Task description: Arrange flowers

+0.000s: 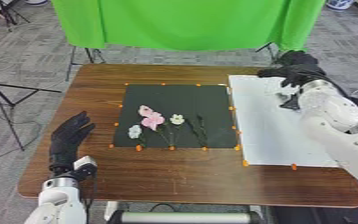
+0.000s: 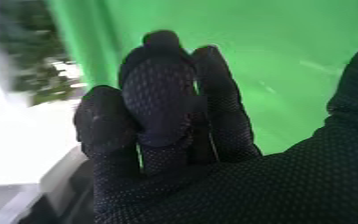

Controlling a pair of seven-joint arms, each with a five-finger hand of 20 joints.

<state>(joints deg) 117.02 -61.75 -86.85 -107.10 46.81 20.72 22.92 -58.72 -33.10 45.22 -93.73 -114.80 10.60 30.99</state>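
Since neither hand has a flower, we put this at the ready stage: pick and place is the step in hand, with no grasp made. We read the clock off the head view, centred on the mat, twelve at the table's far edge.

Right hand: toward two o'clock, over the far end of the white sheet, well apart from the flowers on the mat. In the wrist view its fingers are bunched together and partly curled, thumb apart, nothing grasped. Small dark thing by that wrist; we can't tell what. Left hand: between eight and nine o'clock, off the mat, fingers relaxed, nothing in it; we tag it as waiting.

The flowers we can make out are on the mat. Pink flower toward nine o'clock; one white flower near eight, another about the centre; dark stems between four and five. Blooms and stems sit close together.

Next move, our call: bring the right hand down by a stem and pinch it low, thumb against fingers, then lift and set it in the arrangement. We'd guess the white sheet at three o'clock is the destination; unconfirmed. Thin stems lying flat will be hard to pinch, and a broad sweep could drag neighbours or crush petals.
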